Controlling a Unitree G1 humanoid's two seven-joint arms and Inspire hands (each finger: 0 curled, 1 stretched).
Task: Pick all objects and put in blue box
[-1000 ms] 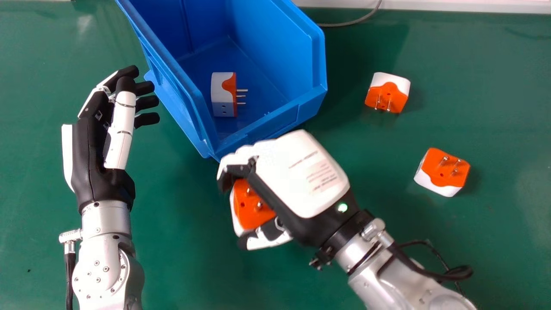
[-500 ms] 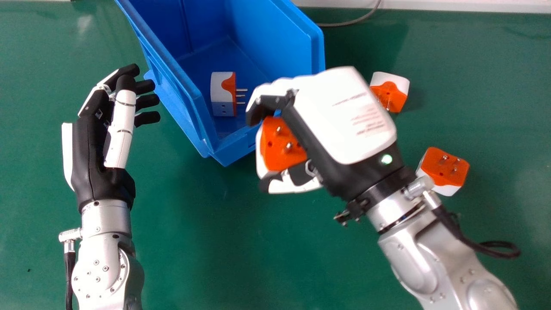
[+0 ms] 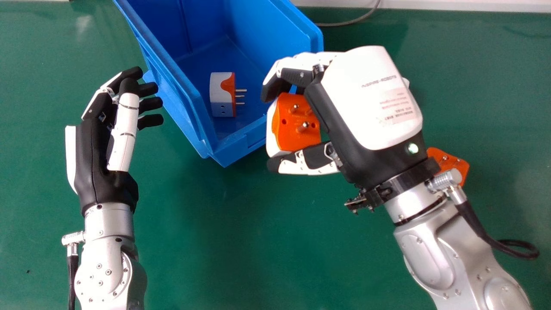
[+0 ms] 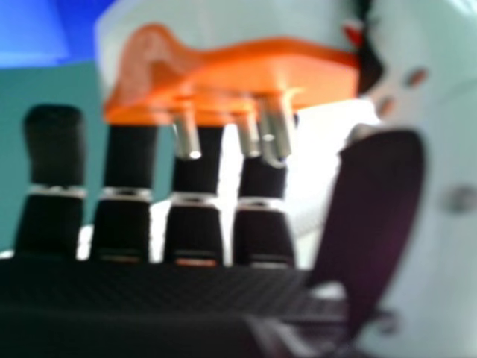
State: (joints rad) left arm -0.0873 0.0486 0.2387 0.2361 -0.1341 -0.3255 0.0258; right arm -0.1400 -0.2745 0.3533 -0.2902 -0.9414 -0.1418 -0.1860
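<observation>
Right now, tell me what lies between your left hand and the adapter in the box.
In the head view, the blue box's left wall lies between them.

A green surface spread from left to right, with a pale sheen at its far left. A pale strip ran along its far edge; a thin grey cable curved across that. A tiny dark speck lay near left.

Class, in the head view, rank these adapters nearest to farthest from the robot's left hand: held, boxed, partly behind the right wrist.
1. Boxed adapter, inside the blue box
2. Held adapter, in the right hand
3. Adapter partly behind the right wrist, far right
</observation>
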